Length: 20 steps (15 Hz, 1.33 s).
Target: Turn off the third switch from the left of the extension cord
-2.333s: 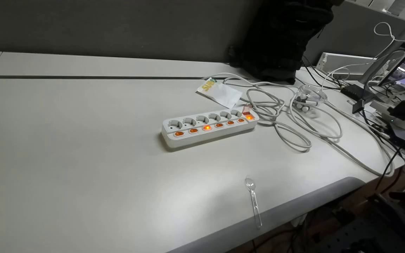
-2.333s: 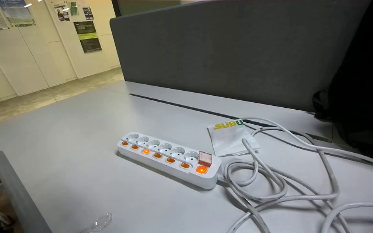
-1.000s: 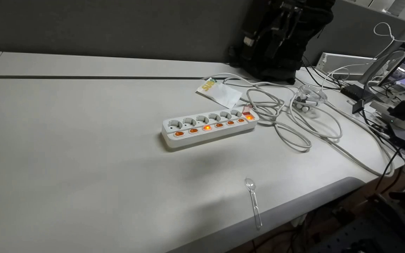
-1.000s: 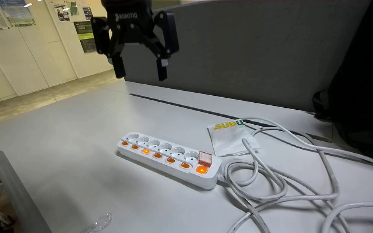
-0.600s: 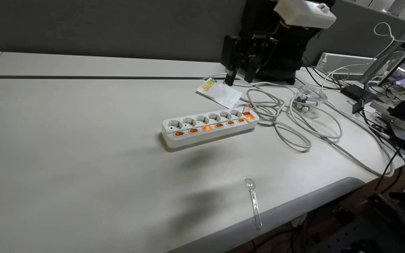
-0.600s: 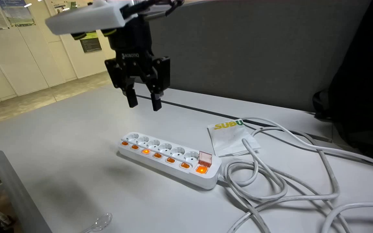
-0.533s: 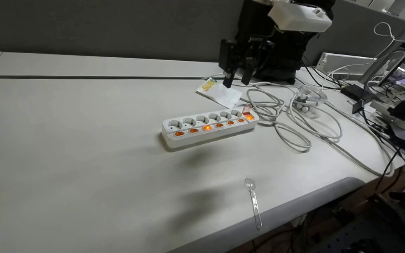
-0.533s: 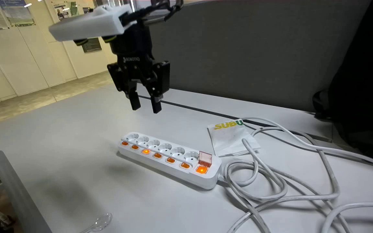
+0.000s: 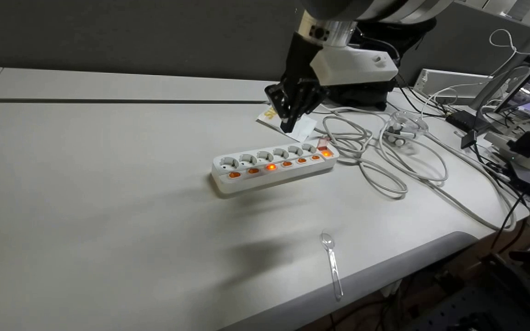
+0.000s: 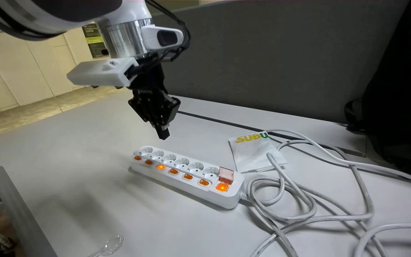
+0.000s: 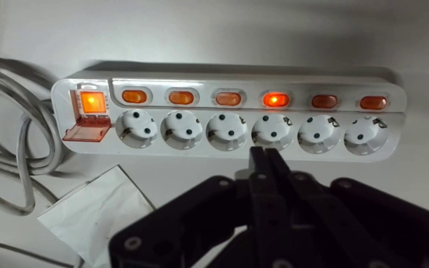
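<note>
The extension cord (image 9: pixel 246 185) is a long white strip lying on the table, with a row of sockets and small orange switches. Its third switch (image 11: pixel 276 99) glows orange-red, as both exterior views also show, while the switches on either side of it are unlit. My gripper (image 11: pixel 266 150) is shut, its two dark fingertips almost together with nothing between them. In the wrist view the tips overlap the lower rim of the socket in line with the lit switch. Both exterior views place the gripper (image 10: pixel 163 135) in the air above the strip's socket side, apart from it.
A square main switch (image 11: pixel 93 102) glows at the cable end, beside a raised clear red cover (image 11: pixel 88 129). Close by lie a paper napkin (image 10: pixel 255 151) and looped grey-white cables (image 9: pixel 352 133). A clear plastic spoon (image 9: pixel 331 262) lies toward the front edge; a black backpack (image 10: pixel 401 107) stands behind.
My arm has come into both exterior views from above and moved down toward the strip. The jaws have gone from wide apart to shut. The strip has not moved, and the third switch stays lit.
</note>
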Motion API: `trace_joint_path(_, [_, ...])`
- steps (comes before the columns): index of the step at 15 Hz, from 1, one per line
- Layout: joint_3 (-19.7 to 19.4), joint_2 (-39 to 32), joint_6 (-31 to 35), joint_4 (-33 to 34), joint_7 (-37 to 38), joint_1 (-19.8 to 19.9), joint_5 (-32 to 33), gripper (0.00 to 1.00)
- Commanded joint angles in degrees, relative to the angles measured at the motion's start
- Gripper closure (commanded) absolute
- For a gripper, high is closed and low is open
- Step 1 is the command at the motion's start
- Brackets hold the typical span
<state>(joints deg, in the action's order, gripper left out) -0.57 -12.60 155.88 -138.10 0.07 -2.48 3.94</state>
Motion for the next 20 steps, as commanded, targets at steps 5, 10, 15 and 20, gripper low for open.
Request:
trace_joint_path(5, [0.2,-2.18,0.69,0.08,0.88,0.11,0.05,0.99])
trace_joint_path(10, [-1.11,-2.91,2.82,-0.52,3.28,-1.32,3.04,1.0])
trace_joint_path(15, [-4.09,-5.99,5.32,-0.15,7.98,-4.64,9.05,1.0])
trace_joint_path(20, [-4.59,-9.2,8.4,0.0,8.72,-6.43,7.99,1.0])
